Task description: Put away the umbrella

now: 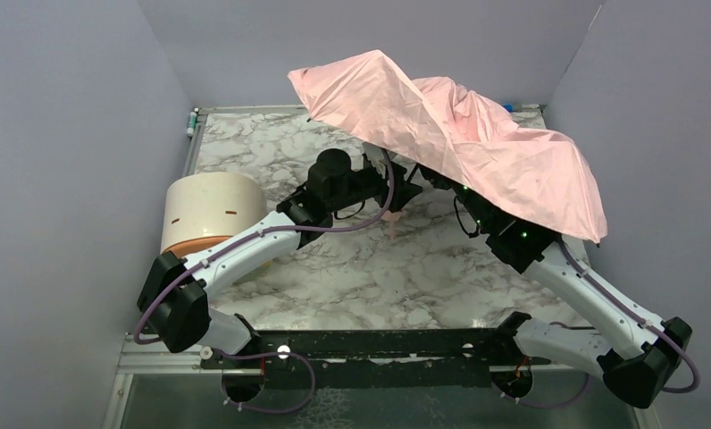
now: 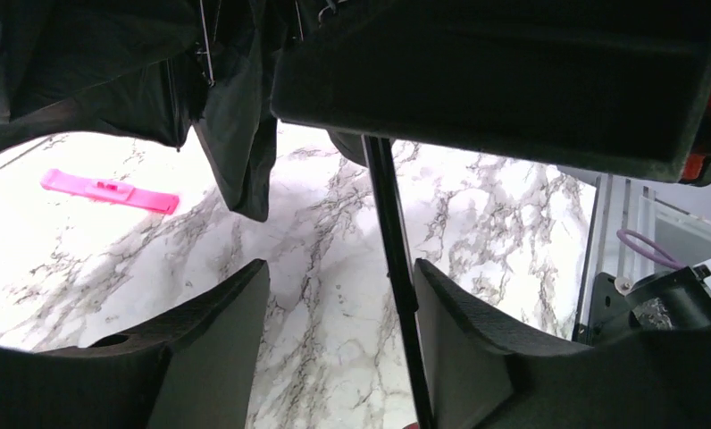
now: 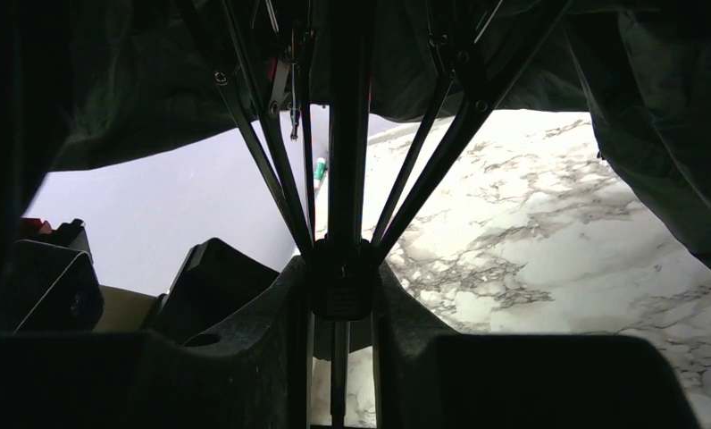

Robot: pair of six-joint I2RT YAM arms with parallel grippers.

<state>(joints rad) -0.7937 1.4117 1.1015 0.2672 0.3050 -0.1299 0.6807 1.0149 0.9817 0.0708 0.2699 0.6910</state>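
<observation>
The umbrella (image 1: 459,143) is open, its pale pink canopy tilted over the back right of the table and covering my right gripper. In the right wrist view my right gripper (image 3: 338,279) is shut on the black runner (image 3: 338,295) where the ribs meet the shaft (image 3: 347,134). My left gripper (image 2: 341,268) is open just under the canopy's left edge (image 1: 409,192). The thin black shaft (image 2: 392,259) runs between its fingers, close against the right finger (image 2: 459,313). Black lining (image 2: 236,134) hangs above. A small pink piece (image 1: 394,225) dangles below the left gripper.
A cream cylinder with an orange end (image 1: 211,210) stands at the left, beside my left arm. A bright pink flat strip (image 2: 109,190) lies on the marble under the canopy. A small green and white object (image 1: 192,121) sits at the back left corner. Grey walls enclose the table.
</observation>
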